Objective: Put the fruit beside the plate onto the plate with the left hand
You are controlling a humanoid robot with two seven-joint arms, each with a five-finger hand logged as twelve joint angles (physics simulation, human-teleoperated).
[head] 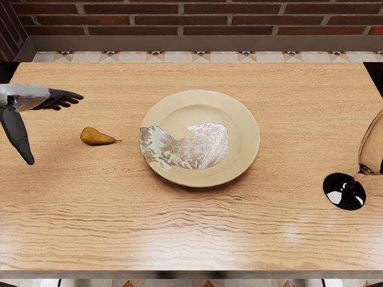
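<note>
A: Entry one, arm pose. What does the head view give?

B: The left hand [55, 98] comes in from the left edge, above the far left part of the table [197, 233]. Dark fingers [70, 95] stretch out flat, pointing right, loosely together; they hold nothing. One long dark part hangs down and forward below the pale wrist; I cannot tell whether it is the thumb.

A: The fruit?

B: A pear [96, 137], brown-yellow, lies on its side on the wood. Its thin stem points right, toward the plate [179, 100]. It sits left of the plate, near its rim but not touching. The hand is up and to the left of it, apart from it.

A: Plate contents?

B: Beige, round and shallow. A mottled, shiny patch [185, 146] covers the lower part of the well. No fruit on it.

A: Surface and room?

B: Light wood with wavy grain, a soft glare near the front edge. Behind it are a strip of patterned tiled floor [197, 57] and a red brick wall [197, 15]. At the right edge stands a tilted glass [344, 191] with a glossy black foot, its bowl cut off by the frame.
</note>
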